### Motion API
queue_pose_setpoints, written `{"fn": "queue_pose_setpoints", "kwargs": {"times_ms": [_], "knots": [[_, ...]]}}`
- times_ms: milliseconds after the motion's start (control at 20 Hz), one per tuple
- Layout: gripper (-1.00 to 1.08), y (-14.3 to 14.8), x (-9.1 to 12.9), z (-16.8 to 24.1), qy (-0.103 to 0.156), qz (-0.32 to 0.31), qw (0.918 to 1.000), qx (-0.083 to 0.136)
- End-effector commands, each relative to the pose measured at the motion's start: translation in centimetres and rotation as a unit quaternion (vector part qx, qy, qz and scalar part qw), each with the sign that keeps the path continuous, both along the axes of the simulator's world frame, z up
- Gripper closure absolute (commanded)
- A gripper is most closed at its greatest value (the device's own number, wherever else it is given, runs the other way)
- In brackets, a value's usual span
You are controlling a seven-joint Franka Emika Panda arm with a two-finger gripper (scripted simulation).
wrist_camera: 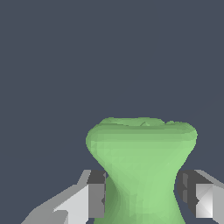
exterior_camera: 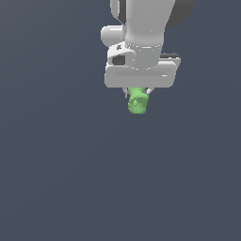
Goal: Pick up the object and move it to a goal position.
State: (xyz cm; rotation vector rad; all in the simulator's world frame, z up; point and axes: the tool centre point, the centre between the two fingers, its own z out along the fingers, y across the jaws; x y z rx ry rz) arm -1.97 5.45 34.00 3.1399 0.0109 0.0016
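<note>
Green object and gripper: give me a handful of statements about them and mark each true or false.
1. The green object sits between the gripper's fingers. True; the wrist view shows a finger on either side of its narrow waist.
2. The object is a smooth red ball. False; it is green, lumpy and pinched at the middle.
3. In the exterior view the object hangs below the white gripper bar. True.
4. The object is wider than the gripper bar. False; the bar is clearly wider.
5. The gripper is wide open, well clear of the object. False; the pads sit right against the object's waist.
</note>
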Motion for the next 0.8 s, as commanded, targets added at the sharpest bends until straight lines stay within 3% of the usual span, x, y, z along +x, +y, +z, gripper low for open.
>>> {"fn": "queue_pose_setpoints", "kwargs": {"times_ms": [0,350,750], "knots": [[1.08,1.2,-0.1,2.6,0.000,0.000,1.0000,0.000],[1.08,3.9,0.1,8.2,0.000,0.000,1.0000,0.000],[1.08,5.4,0.3,11.5,0.001,0.000,1.0000,0.001]]}}
